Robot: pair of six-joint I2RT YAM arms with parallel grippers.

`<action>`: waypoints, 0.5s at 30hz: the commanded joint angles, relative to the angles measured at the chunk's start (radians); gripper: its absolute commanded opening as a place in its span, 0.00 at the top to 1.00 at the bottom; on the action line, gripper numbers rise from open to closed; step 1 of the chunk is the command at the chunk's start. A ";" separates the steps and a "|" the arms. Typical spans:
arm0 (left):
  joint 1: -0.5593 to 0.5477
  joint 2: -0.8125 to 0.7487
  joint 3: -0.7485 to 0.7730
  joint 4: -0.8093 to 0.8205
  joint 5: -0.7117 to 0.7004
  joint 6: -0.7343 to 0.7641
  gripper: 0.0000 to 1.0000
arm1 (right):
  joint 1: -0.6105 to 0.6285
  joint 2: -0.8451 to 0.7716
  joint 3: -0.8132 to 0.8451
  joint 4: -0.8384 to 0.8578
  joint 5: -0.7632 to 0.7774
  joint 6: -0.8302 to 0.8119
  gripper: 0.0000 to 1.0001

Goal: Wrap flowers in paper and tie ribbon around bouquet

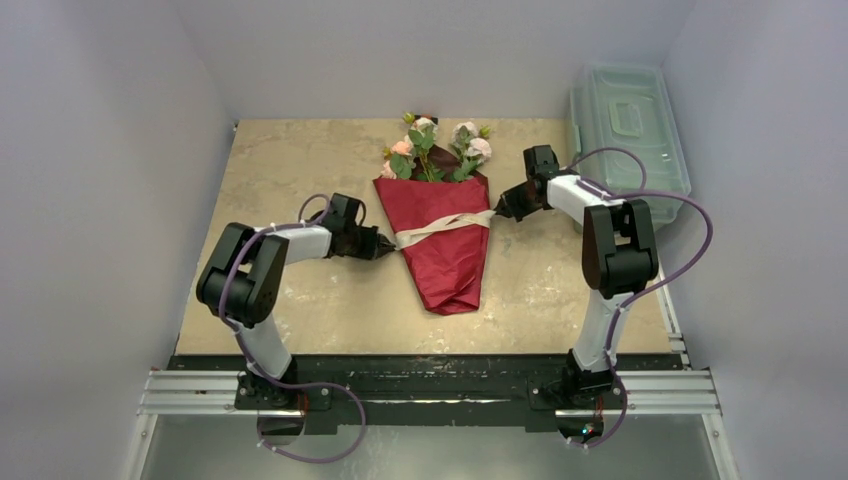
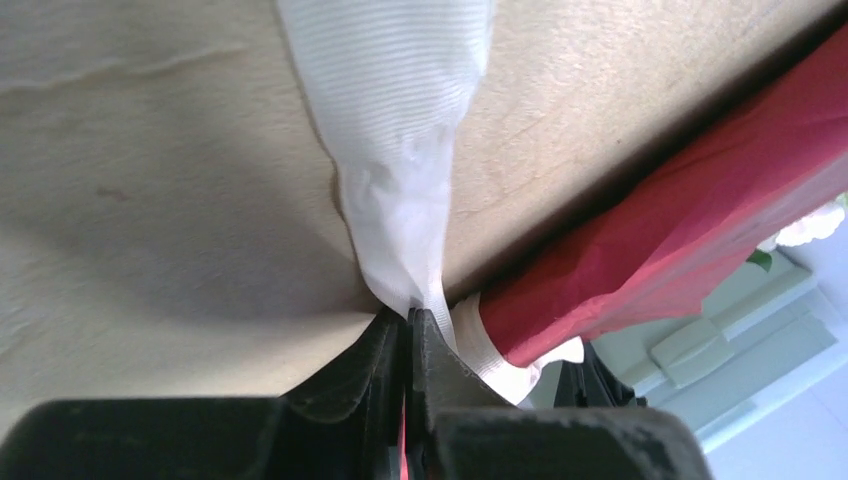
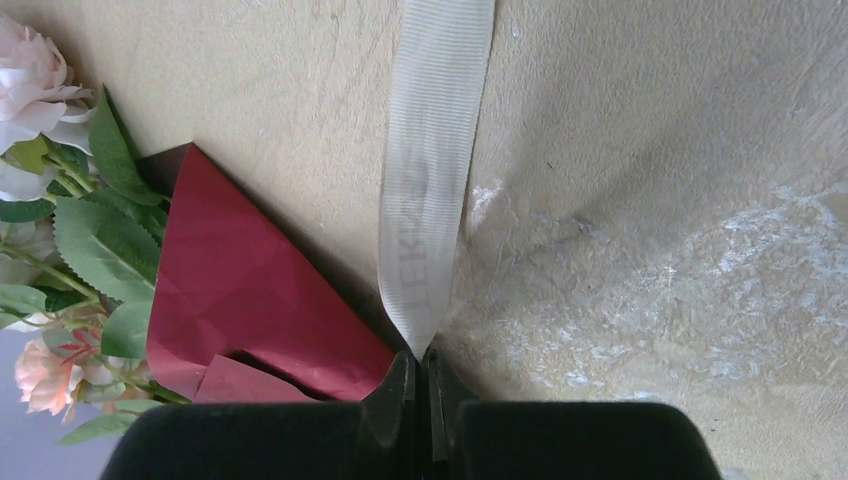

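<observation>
At tabletop [image 1: 290, 170] centre, the bouquet [image 1: 445, 270] lies with its blooms toward twelve o'clock. The left pincer [image 1: 388, 244] at nine o'clock and the right pincer [image 1: 497, 210] at three each clamp a ribbon [image 1: 440, 226] end. The ribbon's lettering [image 3: 415, 235] is too faint to read.

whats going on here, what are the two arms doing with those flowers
The flowers are already rolled into a cone of red paper, which lies on the table with the blooms pointing to the far side. The ribbon runs across the middle of the cone. Each arm has one end of it: the left jaws are shut on the left end and the right jaws on the right end. No bow shows yet.
</observation>
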 commanded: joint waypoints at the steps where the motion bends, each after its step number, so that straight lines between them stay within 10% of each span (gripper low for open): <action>1: 0.027 0.056 0.022 0.064 -0.025 0.074 1.00 | -0.016 -0.031 -0.003 -0.016 -0.006 0.008 1.00; 6: 0.078 0.128 0.076 0.191 0.014 0.190 1.00 | -0.029 -0.028 0.002 -0.017 -0.015 -0.025 1.00; 15: 0.222 0.102 0.180 -0.041 -0.079 0.456 1.00 | -0.049 -0.006 0.080 -0.084 0.018 -0.201 1.00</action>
